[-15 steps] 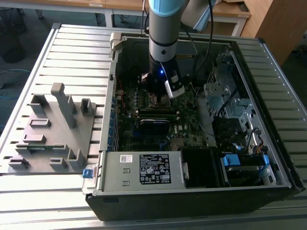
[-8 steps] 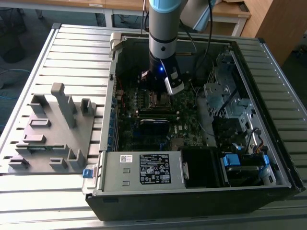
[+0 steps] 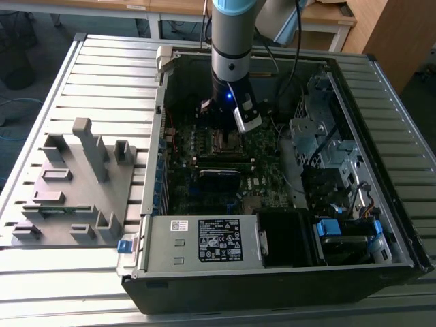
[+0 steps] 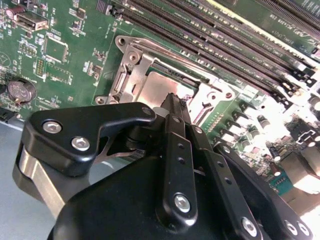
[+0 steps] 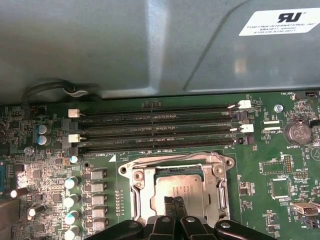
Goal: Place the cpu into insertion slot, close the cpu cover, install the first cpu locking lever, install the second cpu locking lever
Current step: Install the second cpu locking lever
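A ribbed metal table (image 3: 102, 75) carries an open computer case (image 3: 272, 272) and a grey fixture (image 3: 75, 184).

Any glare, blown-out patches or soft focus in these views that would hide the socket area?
In the second wrist view, the board is blown out white at the frame edge past the memory slots, and the close end effector is soft. In the first wrist view, the cpu shows mild sheen, evenly lit. The exterior view's case interior is dim.

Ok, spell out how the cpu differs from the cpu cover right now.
The cpu is a solid dull grey square; the cpu cover is an open silvery frame with a large window. The cpu lies inside that window, while the cpu cover runs around it. The tool has its tips over the cpu, not on the cpu cover. Both are square, metallic and flat on the insertion slot.
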`<state>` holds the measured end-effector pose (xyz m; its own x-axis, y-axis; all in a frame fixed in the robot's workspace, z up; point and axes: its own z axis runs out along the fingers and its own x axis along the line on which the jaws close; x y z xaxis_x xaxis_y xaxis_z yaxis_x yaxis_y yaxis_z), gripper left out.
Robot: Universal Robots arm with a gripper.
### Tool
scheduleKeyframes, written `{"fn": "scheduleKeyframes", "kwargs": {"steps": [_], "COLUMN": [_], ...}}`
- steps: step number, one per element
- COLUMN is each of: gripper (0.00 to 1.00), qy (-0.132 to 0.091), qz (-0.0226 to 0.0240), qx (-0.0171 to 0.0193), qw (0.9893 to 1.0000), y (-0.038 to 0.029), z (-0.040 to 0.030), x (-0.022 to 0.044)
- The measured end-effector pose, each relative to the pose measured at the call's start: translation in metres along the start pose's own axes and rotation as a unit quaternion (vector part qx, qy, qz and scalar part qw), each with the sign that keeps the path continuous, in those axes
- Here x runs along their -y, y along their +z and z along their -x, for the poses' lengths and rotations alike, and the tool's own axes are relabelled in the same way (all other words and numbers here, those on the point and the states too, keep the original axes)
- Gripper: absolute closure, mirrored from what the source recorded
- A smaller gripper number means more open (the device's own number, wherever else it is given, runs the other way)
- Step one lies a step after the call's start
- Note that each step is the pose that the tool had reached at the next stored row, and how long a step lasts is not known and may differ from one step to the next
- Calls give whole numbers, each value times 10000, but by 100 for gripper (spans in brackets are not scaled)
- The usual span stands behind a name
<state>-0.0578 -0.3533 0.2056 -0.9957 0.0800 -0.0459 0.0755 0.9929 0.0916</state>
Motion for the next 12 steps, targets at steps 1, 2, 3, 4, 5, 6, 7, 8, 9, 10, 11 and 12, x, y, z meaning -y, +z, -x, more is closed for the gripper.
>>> {"fn": "scheduleKeyframes", "kwargs": {"steps": [1,2,3,4,5,6,7,8,9,10,11,12], "gripper": [90,90,90,90,90,90,90,90,90,90,90,90], "qy": [1,1,1,0,1,1,1,1,1,0,0,0], "qz": [-1,-1,0,0,0,0,-1,-1,-1,0,1,2], "qx": [0,0,0,0,0,0,0,0,0,0,1,1], "qw": [10000,10000,10000,10000,10000,10000,10000,10000,10000,10000,10000,10000], "y": [0,1,2,3,3,2,-4,-12,-19,-22,-21,-22], "z": [7,17,28,36,37,36,37,38,38,38,39,39], "x": [-3,-5,-7,-8,-9,-9,-9,-10,-11,-11,-12,-12]}}
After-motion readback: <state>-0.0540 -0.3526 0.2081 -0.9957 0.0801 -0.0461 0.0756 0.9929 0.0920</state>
